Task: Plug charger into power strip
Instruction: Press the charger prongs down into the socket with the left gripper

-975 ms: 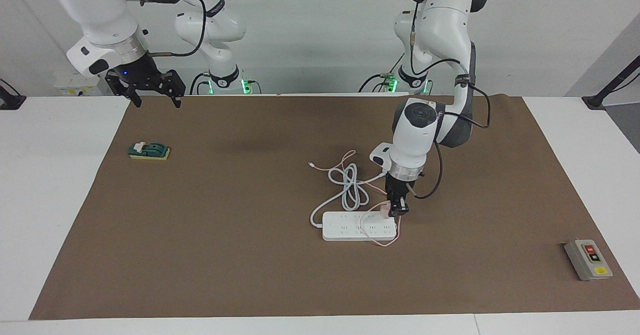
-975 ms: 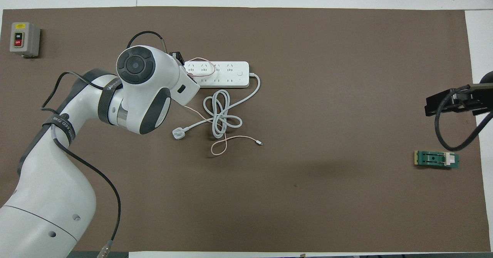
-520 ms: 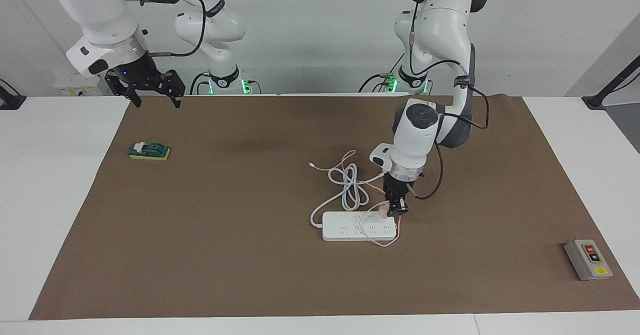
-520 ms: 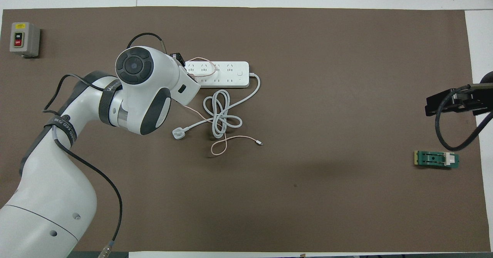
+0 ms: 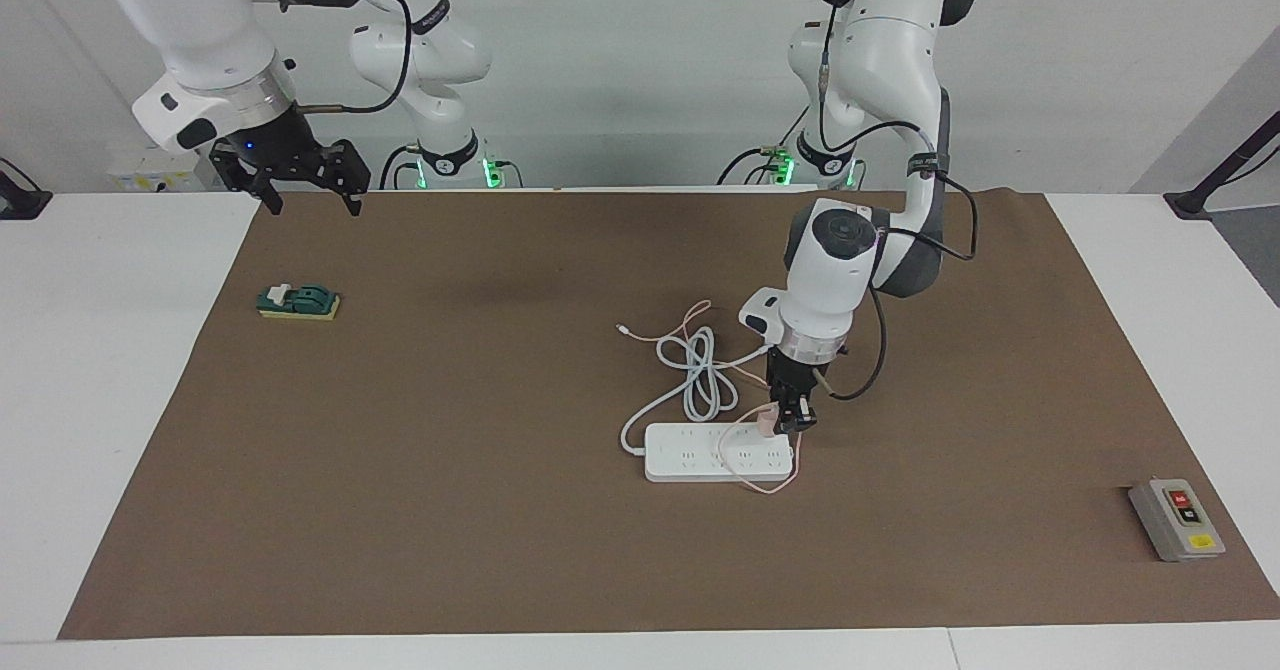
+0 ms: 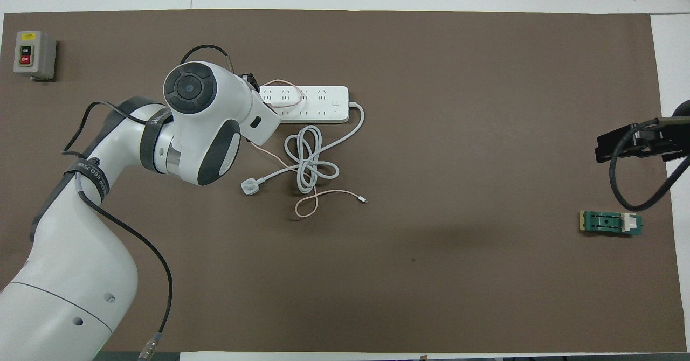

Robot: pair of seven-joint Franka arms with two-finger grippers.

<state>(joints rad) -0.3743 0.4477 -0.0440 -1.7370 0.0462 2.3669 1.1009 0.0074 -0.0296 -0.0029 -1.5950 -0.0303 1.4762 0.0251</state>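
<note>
While right arm waits, left fingers [image 5: 791,420] clamp charger [image 5: 767,420] above power strip [image 5: 700,462].

The desk [image 5: 120,370] is white, with a plain brown mat [image 5: 480,470] over most of it. The strip [image 5: 700,462] is white with small grey socket marks in rows, and its thick cord [image 5: 700,375] is white too. The charger [image 5: 767,420] is pale pink, with a thin pink cable [image 5: 665,328]. The left pincer [image 5: 797,418] is black on a white arm with dark grey joints; the right pincer [image 5: 310,195] is black as well. Near the desk's corner at the left arm's end sits a grey box [image 5: 1176,520] with a red and black switch and a yellow label. At the right arm's end lies a dark green block [image 5: 298,302] with a white piece and a yellow base.
</note>
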